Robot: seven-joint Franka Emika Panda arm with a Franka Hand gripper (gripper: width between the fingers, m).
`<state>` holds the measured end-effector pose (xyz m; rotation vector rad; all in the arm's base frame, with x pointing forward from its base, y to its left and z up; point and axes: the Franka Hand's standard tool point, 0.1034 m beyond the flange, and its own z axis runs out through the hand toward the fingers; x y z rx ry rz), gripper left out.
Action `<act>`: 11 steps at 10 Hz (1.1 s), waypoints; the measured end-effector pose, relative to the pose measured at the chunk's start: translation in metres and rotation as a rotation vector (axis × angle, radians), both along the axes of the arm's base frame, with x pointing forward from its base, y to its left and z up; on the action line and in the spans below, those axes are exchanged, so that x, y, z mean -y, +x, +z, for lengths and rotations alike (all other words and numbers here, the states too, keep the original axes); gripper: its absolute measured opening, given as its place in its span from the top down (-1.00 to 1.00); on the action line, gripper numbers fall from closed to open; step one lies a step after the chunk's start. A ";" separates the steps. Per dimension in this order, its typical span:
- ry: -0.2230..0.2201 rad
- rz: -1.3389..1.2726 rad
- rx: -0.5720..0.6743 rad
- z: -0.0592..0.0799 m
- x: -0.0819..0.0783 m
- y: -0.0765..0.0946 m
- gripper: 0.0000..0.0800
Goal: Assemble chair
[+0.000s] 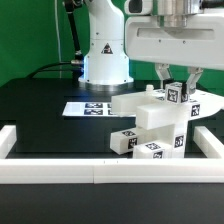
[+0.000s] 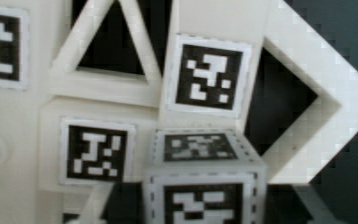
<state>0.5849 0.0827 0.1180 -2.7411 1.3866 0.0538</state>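
Note:
The partly built chair is a stack of chunky white parts with black-and-white tags, standing on the black table at the exterior view's right. My gripper hangs just above its top, shut on a small tagged white post that sits at or just over the upper part. In the wrist view the post fills the near centre, and behind it lies a white chair part with angled cut-outs and several tags. Whether the post touches the chair I cannot tell.
The marker board lies flat behind the chair, toward the robot base. A low white border rail runs along the front and both sides of the table. Tagged white blocks sit low at the chair's front.

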 end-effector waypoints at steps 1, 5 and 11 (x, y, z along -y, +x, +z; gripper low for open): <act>0.002 -0.090 -0.005 0.000 0.000 0.000 0.29; 0.011 -0.323 -0.015 0.000 -0.003 0.002 0.29; 0.017 -0.212 -0.008 0.011 -0.001 0.003 -0.59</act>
